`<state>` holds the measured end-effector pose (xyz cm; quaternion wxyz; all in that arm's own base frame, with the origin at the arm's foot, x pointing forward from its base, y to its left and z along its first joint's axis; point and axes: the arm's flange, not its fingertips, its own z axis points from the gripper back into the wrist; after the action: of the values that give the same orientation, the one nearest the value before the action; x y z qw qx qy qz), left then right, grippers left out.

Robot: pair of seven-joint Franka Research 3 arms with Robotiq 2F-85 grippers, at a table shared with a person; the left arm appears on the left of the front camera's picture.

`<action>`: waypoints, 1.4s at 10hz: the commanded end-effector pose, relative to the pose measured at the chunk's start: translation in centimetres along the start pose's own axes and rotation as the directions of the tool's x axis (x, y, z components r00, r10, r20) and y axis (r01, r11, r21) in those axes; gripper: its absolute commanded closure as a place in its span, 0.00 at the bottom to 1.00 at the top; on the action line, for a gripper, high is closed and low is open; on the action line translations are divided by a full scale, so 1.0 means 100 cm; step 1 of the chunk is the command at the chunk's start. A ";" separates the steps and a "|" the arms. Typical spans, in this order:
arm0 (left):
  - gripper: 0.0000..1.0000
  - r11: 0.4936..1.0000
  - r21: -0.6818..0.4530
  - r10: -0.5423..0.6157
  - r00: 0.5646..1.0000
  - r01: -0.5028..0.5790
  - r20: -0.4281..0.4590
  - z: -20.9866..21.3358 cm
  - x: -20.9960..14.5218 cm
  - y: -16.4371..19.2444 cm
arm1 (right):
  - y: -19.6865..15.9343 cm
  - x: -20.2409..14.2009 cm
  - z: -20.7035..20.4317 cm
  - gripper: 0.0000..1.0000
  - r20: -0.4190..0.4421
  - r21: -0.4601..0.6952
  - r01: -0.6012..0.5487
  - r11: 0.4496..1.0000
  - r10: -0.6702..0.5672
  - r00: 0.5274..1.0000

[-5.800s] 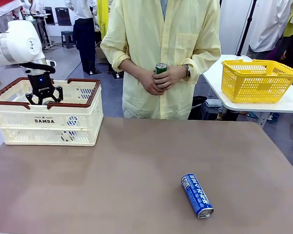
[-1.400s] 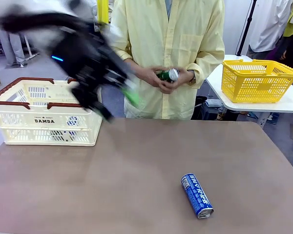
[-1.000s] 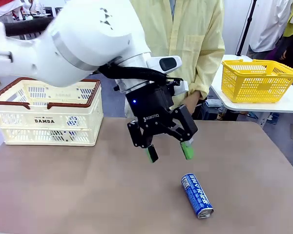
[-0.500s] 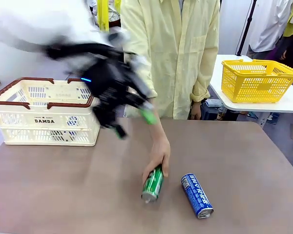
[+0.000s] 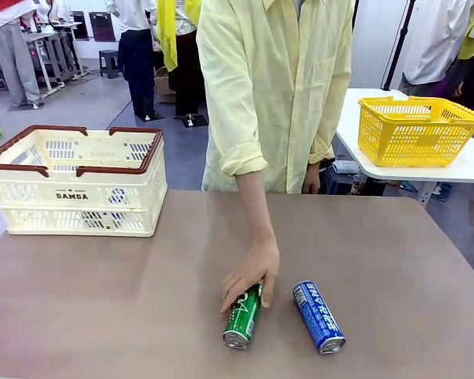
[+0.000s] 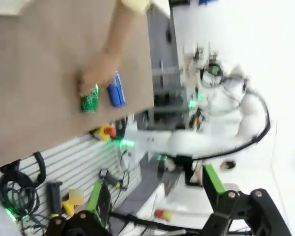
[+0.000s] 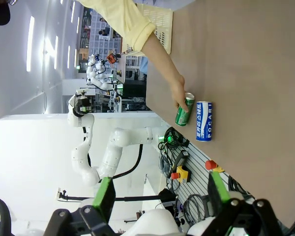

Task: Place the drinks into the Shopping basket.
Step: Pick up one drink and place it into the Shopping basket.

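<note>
Table [image 5: 103, 308]: basket [image 5: 79, 212], green can [image 5: 242, 320], blue can [image 5: 318, 316]

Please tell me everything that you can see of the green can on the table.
The green can is slim and tall and looks like metal, green with white lettering and a silver end. It lies on its side on the brown table, with that end toward the robot's side. The person's hand rests on its far end. The blue can lies beside it, to the robot's right, apart from it. The green can is outside the basket.
</note>
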<state>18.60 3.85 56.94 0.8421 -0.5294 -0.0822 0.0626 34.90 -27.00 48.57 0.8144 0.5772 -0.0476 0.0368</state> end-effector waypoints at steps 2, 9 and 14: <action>0.00 0.982 -0.041 0.190 0.962 -0.186 0.193 -0.020 -0.040 0.061 | 0.003 -0.002 0.000 0.00 -0.014 -0.013 0.010 1.000 -0.010 1.000; 0.00 0.932 0.333 0.111 0.988 -0.142 0.111 -0.139 0.017 -0.027 | 0.003 -0.002 0.000 0.00 -0.014 -0.013 0.010 1.000 -0.010 1.000; 0.00 0.832 0.546 0.078 0.996 -0.093 0.051 -0.223 0.087 -0.076 | 0.003 -0.002 0.000 0.00 -0.014 -0.013 0.010 1.000 -0.010 1.000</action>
<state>30.51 -23.15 53.07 0.9633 -0.2464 -0.0554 0.0905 34.89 -26.98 48.61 0.8145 0.5770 -0.0477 0.0372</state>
